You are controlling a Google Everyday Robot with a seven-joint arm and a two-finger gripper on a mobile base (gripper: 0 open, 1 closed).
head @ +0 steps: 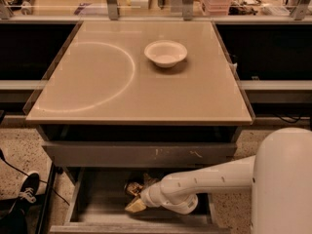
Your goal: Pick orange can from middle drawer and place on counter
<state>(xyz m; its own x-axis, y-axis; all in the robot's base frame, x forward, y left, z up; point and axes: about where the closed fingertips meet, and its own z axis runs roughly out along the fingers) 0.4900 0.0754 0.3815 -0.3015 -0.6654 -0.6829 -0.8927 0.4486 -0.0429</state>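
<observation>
Camera view, lower section. Entries?
— Middle drawer [92, 199], pulled out, its front edge cut off by the frame. End effector [141, 194] inside it, at the tip of the white arm [209, 179]. Orange can [130, 187] on the drawer floor just beside the end effector, partly hidden.
— Grip state?
— Wide, but cannot tell whether it touches the can.
— Upper section?
— Worktop [195, 96], beige, with a white arc mark. One white bowl [165, 52], upright, toward the back. The robot's body is cut off at the right edge.
</observation>
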